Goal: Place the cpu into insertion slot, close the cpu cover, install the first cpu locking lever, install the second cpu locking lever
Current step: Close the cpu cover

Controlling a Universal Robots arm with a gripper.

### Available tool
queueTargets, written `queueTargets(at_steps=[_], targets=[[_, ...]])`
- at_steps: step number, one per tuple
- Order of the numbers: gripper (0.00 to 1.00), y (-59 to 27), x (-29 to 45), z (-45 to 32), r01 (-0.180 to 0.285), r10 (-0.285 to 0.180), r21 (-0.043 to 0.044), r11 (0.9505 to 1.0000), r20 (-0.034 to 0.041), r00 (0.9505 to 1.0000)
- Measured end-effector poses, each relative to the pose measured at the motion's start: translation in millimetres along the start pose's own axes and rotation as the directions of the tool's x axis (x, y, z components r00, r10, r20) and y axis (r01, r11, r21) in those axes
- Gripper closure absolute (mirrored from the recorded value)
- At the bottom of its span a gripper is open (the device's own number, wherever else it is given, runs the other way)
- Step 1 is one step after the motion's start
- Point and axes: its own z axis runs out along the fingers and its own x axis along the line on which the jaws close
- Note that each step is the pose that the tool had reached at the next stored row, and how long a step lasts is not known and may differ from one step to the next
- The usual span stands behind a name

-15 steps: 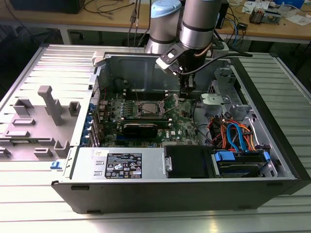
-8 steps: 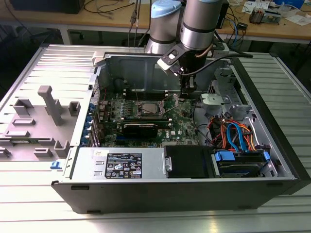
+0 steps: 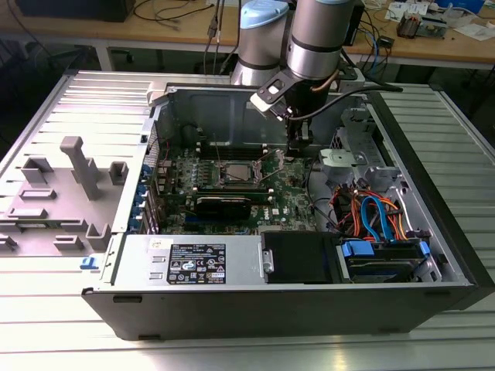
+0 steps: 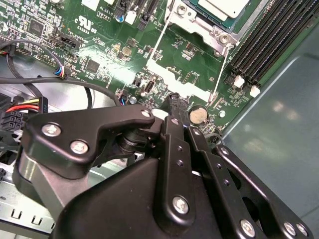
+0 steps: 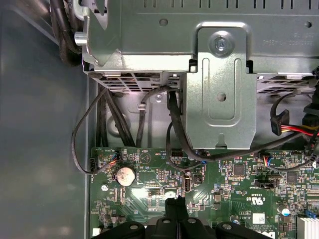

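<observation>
Now poised low over the green board [image 3: 286, 193] inside the open computer case [image 3: 309, 309], with the gripper [image 3: 298, 154] pinched to a narrow, closed tip just beside the coin battery [image 4: 198, 115] in the second wrist view. Off toward the exterior view's left of that tip, find the chip [image 4: 225, 6] lying in its socket [image 3: 219, 172], with the silver cover [image 4: 199, 27] swung open. Also note the two thin sides of that cover reaching out across the board toward the gripper.

Electronics lab, cable-strewn workbench [image 3: 100, 32]
</observation>
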Motion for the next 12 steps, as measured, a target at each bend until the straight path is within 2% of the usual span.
queueTargets(at_steps=[8, 12], targets=[[0.89, 2.8, 0.0, 3.8, 0.000, 0.000, 0.0000, 1.0000, 0.0000, 1.0000], [0.89, 3.3, 0.2, 11.2, 0.000, 0.000, 0.0011, 1.0000, -0.0001, 1.0000]])
